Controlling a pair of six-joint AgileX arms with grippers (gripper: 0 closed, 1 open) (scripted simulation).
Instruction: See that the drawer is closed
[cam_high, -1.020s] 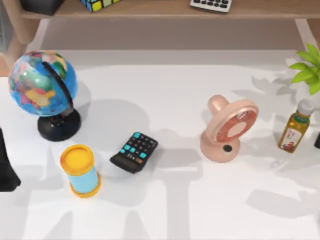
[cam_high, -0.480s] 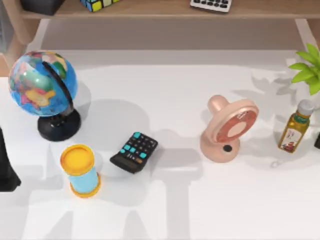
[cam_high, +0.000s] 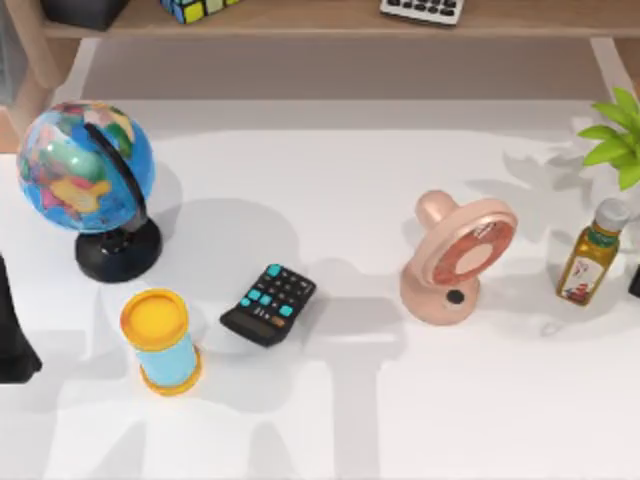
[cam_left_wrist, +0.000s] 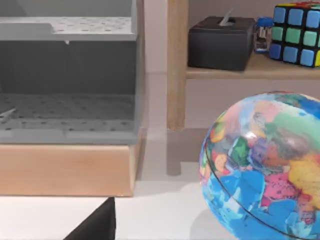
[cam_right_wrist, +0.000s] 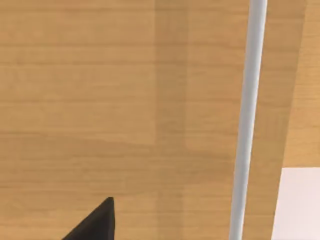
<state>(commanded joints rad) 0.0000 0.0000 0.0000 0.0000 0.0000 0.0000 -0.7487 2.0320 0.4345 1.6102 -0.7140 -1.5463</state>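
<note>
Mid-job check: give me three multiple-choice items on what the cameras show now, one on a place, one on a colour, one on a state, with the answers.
1. Where does the calculator lie in the top view?
A. Between the yellow-topped cylinder and the pink fan
B. On the wooden shelf
C. Right of the oil bottle

2. What colour are the calculator's keys?
A. Red
B. Teal
C. White

3. How does the oil bottle stand?
A. Tipped on its side
B. Upright with its cap on
C. Upside down

Answers:
1 A, it sits on the table with the cylinder to its left and the fan to its right.
2 B, teal keys show on the black body.
3 B, it stands near the table's right edge, grey cap on top.

The left end effector is near the globe, facing a grey open-fronted unit.
</note>
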